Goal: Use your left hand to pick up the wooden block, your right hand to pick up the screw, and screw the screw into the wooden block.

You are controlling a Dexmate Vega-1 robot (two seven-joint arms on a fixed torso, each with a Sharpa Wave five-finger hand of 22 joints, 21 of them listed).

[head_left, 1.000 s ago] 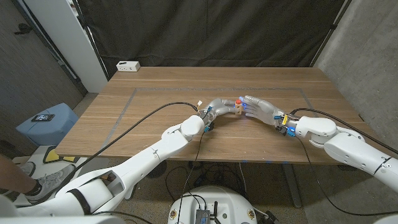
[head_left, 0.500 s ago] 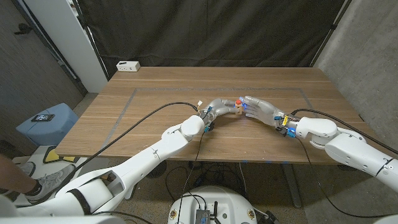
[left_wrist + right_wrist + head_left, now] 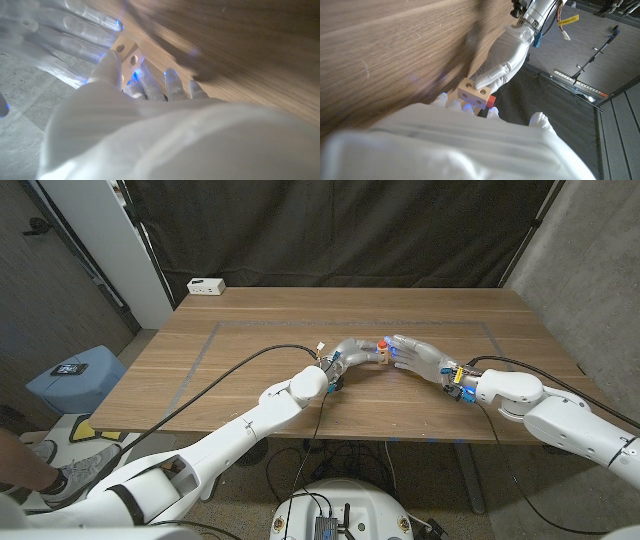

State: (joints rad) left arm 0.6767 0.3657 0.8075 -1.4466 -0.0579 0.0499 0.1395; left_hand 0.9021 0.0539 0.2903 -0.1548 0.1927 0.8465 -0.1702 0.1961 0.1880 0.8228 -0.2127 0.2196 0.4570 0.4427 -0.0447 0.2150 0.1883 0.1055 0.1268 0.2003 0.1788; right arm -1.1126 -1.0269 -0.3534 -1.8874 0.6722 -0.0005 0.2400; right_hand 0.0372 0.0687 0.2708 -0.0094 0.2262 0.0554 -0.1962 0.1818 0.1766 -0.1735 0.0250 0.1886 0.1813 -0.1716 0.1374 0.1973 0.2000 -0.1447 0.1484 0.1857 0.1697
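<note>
Wooden block (image 3: 475, 93) pinched in the left hand (image 3: 356, 352), raised above the middle of the wooden table (image 3: 250, 370), two holes in its side visible from the right wrist. Red-headed screw (image 3: 382, 343) at the block, right hand (image 3: 420, 355) against it with fingertips (image 3: 467, 105) touching; grip on the screw impossible to tell.
</note>
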